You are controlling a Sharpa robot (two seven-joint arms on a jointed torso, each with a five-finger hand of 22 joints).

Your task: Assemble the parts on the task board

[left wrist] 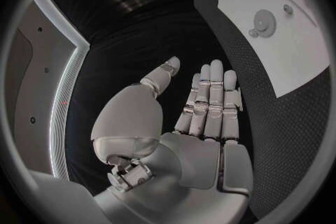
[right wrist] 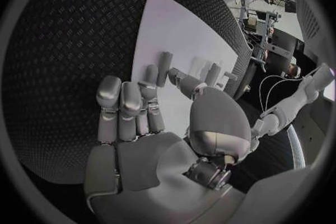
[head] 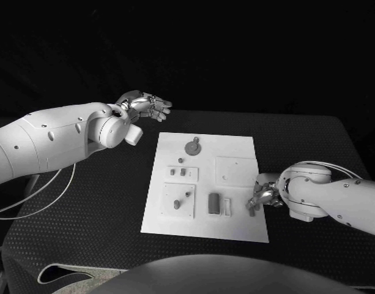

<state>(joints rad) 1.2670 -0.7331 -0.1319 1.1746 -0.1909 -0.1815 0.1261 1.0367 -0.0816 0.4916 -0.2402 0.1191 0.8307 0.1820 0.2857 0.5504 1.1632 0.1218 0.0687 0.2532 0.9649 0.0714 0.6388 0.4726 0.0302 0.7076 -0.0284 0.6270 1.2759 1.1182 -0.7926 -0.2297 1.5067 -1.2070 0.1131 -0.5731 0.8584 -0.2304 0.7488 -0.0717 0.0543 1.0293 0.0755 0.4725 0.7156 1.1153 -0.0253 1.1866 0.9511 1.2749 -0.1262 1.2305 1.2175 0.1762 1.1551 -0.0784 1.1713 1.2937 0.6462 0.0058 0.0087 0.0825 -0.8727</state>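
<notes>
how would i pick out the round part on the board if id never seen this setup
Find the white task board in the middle of the black table. Go to its far end, away from the robot, near the raised left hand. The round part lies there: a grey disc, unlike the upright and bar-shaped pieces nearer.

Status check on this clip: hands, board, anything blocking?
Left hand open, raised beyond the board's far left corner. Right hand at the task board near right edge, fingers by a grey part; grip unclear. Nothing blocking.
</notes>
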